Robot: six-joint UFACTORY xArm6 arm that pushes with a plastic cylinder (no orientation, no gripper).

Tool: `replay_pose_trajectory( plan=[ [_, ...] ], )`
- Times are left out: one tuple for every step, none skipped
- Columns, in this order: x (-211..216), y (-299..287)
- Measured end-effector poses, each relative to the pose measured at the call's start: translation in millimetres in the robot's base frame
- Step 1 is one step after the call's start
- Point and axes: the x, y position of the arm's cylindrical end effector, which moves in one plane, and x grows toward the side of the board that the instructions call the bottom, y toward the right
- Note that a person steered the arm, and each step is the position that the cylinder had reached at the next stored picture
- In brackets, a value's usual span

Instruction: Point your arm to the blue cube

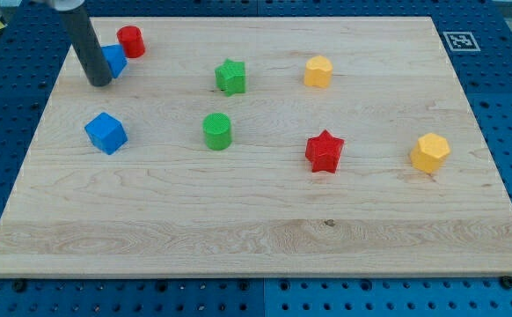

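The blue cube (106,133) lies on the wooden board (256,220) at the view's left. My tip (100,84) is at the view's upper left, above the cube with a gap of bare board between them. The rod partly hides a second blue block (115,60), whose shape I cannot make out; the tip touches its left side.
A red cylinder (131,41) stands just right of the second blue block. A green star (230,77), a green cylinder (217,131), a red star (325,151) and two yellow blocks (318,71) (429,152) lie across the board.
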Motion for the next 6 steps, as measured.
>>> replay_pose_trajectory(
  plan=[
    [-21.1, 0.0],
    [-24.5, 0.0],
    [11.6, 0.0],
    [39.1, -21.7],
    [65.1, -50.7],
    [116.5, -60.7]
  ],
)
